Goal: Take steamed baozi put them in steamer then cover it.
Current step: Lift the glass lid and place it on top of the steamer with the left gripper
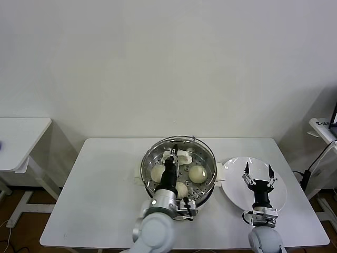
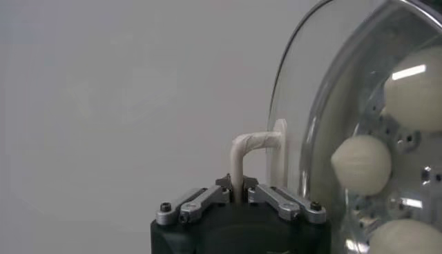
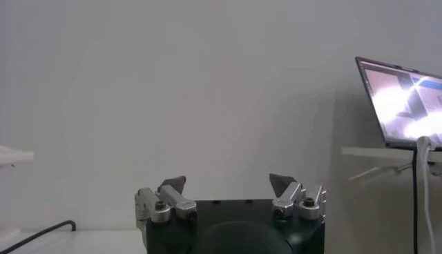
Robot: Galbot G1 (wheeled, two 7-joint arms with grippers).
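Note:
The steamer (image 1: 205,185) stands mid-table on its cream-white base. The glass cover (image 1: 202,153) lies over it; I cannot tell if it rests fully on the rim. My left gripper (image 1: 172,156) is shut on the cover's cream-white handle (image 1: 180,155). In the left wrist view the fingers (image 2: 237,185) pinch the handle (image 2: 253,145) in front of the glass (image 2: 304,103). Three baozi (image 1: 197,174) (image 1: 158,173) (image 1: 181,188) show through the glass, also in the left wrist view (image 2: 362,164). A fourth is hidden. My right gripper (image 1: 258,172) (image 3: 228,183) is open and empty above the plate.
A flat white plate (image 1: 234,184) lies right of the steamer, bare. A second white table (image 1: 21,132) stands at the far left. A laptop (image 3: 404,103) sits on a stand to the right, with a cable (image 1: 316,163) beside the table.

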